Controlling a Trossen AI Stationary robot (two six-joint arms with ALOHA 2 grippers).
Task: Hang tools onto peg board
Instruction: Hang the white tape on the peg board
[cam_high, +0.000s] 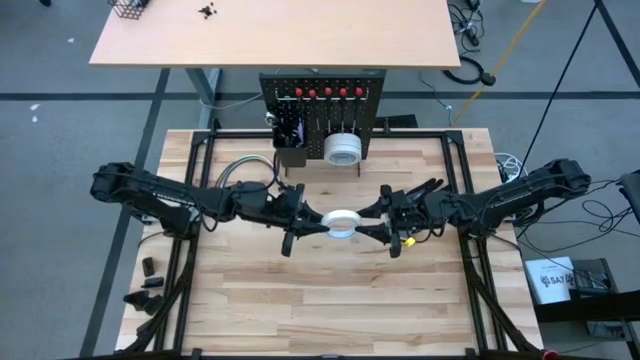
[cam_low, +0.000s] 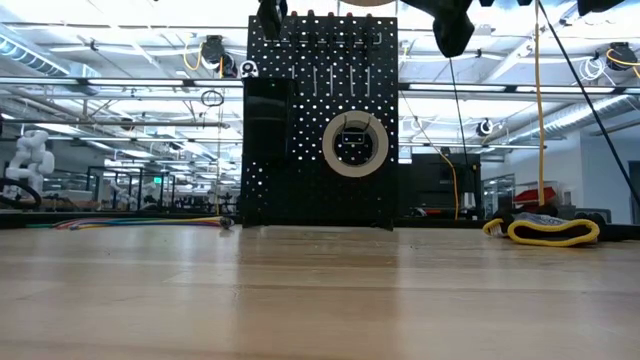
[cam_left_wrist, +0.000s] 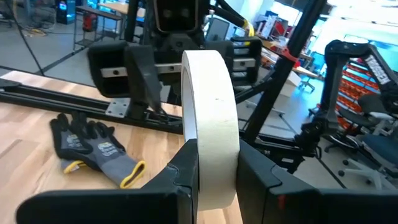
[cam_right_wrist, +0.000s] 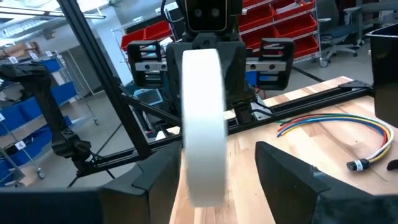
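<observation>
The black peg board (cam_high: 320, 115) stands upright at the table's far edge, also seen in the low view (cam_low: 320, 120). White tape rolls hang on its front, and red-handled screwdrivers (cam_high: 325, 92) sit along its top. Above the table's middle, my left gripper (cam_high: 320, 222) is shut on another white tape roll (cam_high: 342, 222). My right gripper (cam_high: 366, 226) faces it from the table's right, open. In the right wrist view its fingers (cam_right_wrist: 292, 180) stand on either side of the roll (cam_right_wrist: 202, 155). I cannot tell whether they touch it. My left gripper pinches the tape roll between its two fingers (cam_left_wrist: 183, 180), one on each flat face (cam_left_wrist: 194, 155), at the part of the ring nearest the wrist. The fingers come level from the table's left. The roll stands on edge, lifted clear of the table.
A grey and black glove (cam_left_wrist: 93, 146) lies on the table under the arms. Coloured wires (cam_right_wrist: 336, 127) run along the table's far left part. A yellow cord (cam_low: 545, 232) hangs beyond the table. A second table (cam_high: 270, 30) stands beyond the peg board.
</observation>
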